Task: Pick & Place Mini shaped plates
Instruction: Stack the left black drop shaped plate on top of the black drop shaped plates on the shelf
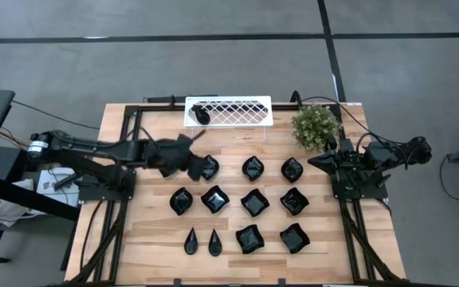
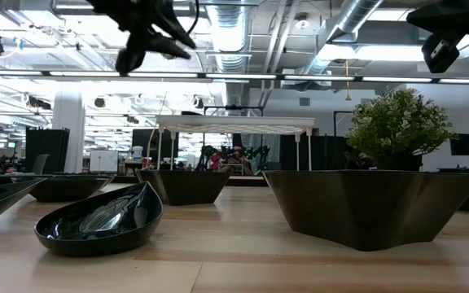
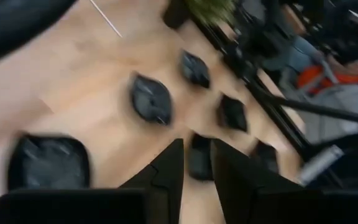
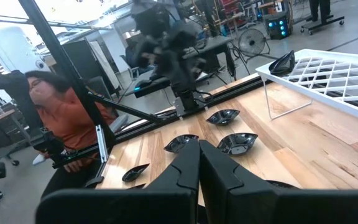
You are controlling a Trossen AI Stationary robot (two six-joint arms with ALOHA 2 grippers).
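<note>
The left gripper hangs above the table beside the nearest mini shaped plate, fingers narrowly apart and empty. 1 plate already lies on the white rack. It should open wider, swing down to a plate, then grip the rim. The right gripper waits shut near the plant.
</note>
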